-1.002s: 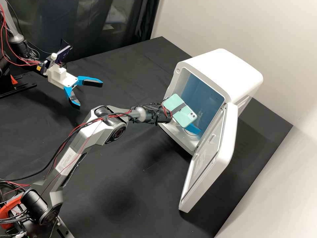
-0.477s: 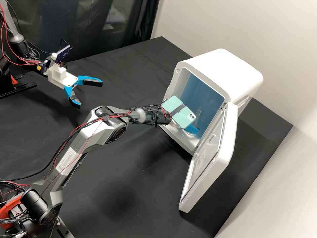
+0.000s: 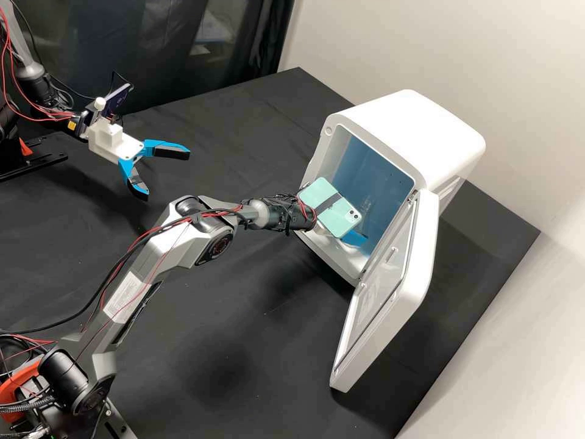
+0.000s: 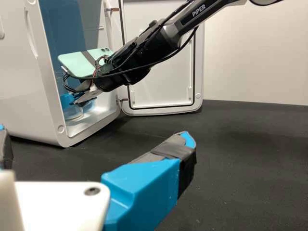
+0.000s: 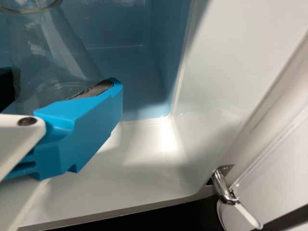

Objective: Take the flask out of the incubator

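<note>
A clear glass conical flask (image 5: pixel 48 53) stands inside the white incubator (image 3: pixel 420 134), which has a blue interior. The right arm reaches in through the opening. My right gripper (image 5: pixel 57 86) holds the flask's lower body between its blue fingers (image 5: pixel 77 125), the pad against the glass just above the white floor. In the high view a mint-green phone (image 3: pixel 329 207) on that wrist covers most of the gripper. My left gripper (image 3: pixel 163 173) hangs open and empty above the bench at the far left, well away from the incubator.
The incubator door (image 3: pixel 390 292) is swung wide open on its hinge (image 5: pixel 226 190), down toward the bench's front right edge. Black bench surface (image 3: pixel 256 329) spreads in front of the incubator. Cables and an arm base sit at the far left.
The right wrist has barely moved. The left arm has not moved.
</note>
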### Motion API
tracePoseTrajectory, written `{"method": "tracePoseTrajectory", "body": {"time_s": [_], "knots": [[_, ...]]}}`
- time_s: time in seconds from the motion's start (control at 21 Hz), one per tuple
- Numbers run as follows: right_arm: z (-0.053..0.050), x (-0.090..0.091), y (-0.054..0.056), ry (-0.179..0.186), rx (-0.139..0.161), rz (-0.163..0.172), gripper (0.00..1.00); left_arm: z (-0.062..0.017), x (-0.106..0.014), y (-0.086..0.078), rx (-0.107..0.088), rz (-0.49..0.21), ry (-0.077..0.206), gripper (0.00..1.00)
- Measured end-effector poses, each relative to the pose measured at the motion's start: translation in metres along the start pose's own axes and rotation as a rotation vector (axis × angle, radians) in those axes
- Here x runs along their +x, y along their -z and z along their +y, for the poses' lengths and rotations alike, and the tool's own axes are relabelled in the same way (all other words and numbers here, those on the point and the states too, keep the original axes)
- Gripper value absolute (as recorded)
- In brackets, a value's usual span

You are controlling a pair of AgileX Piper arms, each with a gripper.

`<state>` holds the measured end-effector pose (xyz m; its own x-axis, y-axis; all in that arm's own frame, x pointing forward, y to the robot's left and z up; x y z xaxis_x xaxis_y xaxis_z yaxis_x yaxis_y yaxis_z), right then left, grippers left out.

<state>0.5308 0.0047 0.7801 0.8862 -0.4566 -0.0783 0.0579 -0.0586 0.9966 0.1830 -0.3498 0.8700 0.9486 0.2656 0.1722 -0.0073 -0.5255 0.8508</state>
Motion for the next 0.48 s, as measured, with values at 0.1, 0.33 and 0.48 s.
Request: {"method": "tracePoseTrajectory", "body": {"time_s": [0.1, 0.33, 0.48], "knots": [[0.0001, 0.0000, 0.0000, -0.001, -0.001, 0.000, 0.00, 0.0000, 0.0000, 0.0000, 0.000, 0.000, 0.000, 1.00], [0.0003, 0.0000, 0.0002, -0.003, 0.020, 0.002, 0.00, 0.0000, 0.0000, 0.0000, 0.000, 0.000, 0.000, 1.00], [0.0004, 0.0000, 0.0004, -0.004, 0.030, 0.004, 0.00, 0.0000, 0.0000, 0.0000, 0.000, 0.000, 0.000, 1.00]]}}
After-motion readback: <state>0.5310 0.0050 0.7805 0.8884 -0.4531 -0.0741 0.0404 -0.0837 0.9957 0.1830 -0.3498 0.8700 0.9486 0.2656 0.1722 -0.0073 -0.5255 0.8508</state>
